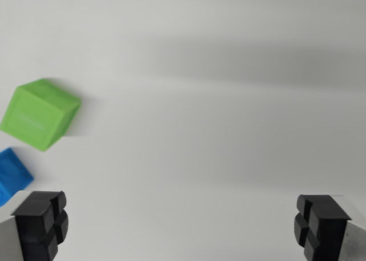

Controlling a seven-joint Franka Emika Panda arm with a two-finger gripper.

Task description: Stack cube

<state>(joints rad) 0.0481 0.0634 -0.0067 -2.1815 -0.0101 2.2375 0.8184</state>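
Observation:
A green cube (40,113) rests on the white table at the wrist view's left. Just below it, a blue cube (11,174) is cut off by the left edge and partly hidden behind my left finger (40,224). My gripper (180,226) is open, with its black fingertips wide apart at the bottom corners and only bare table between them. Both cubes lie to the left of the gap, outside the fingers. The right finger (321,224) is far from either cube.
The white table surface (217,129) fills the view. A broad soft shadow (246,60) crosses it near the top.

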